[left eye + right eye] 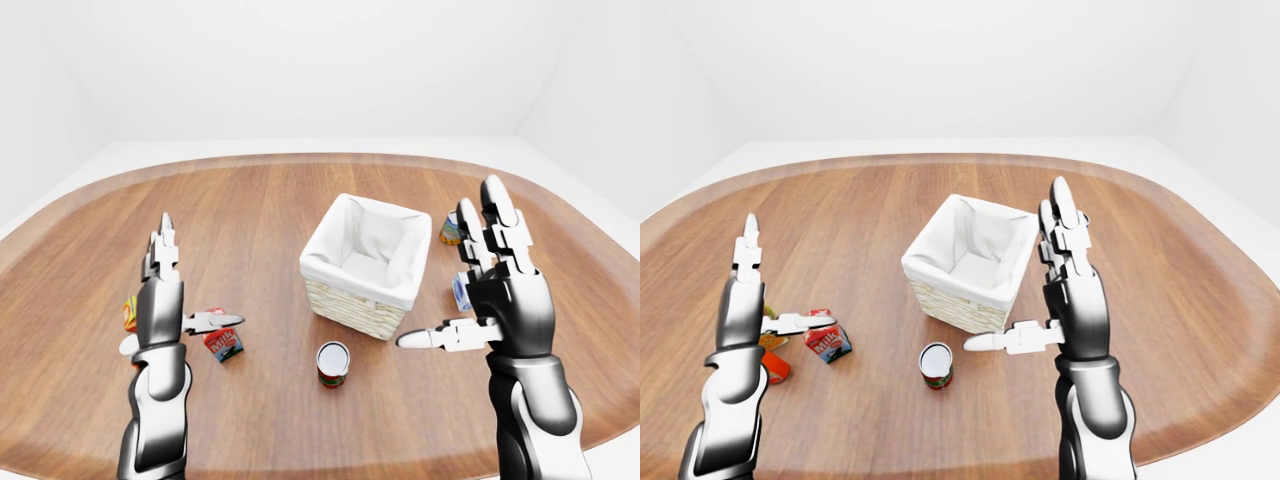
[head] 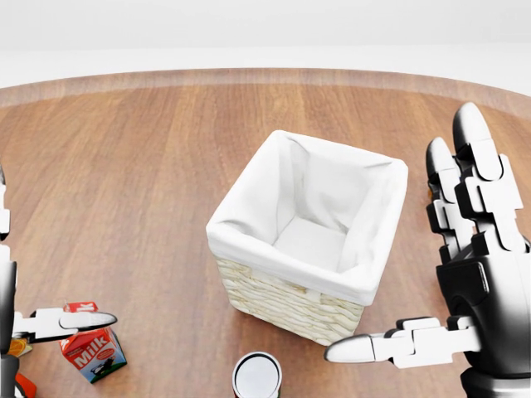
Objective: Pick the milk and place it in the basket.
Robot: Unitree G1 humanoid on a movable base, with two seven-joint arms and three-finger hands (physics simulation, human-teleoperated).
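Note:
The milk carton (image 1: 223, 345), red and blue with "Milk" on it, lies on the wooden table to the left of the basket; it also shows in the head view (image 2: 93, 352). The woven basket (image 1: 355, 310) with a white cloth liner stands at the table's middle and is empty. My left hand (image 1: 197, 278) is open, fingers upright, and its thumb (image 1: 215, 321) reaches just over the carton without closing on it. My right hand (image 1: 447, 265) is open and empty to the right of the basket, with its thumb pointing left.
A tin can (image 1: 333, 362) stands upright below the basket. An orange packet (image 1: 130, 313) lies left of my left hand. A small can (image 1: 450, 230) and a blue-white item (image 1: 460, 292) sit right of the basket, partly behind my right hand.

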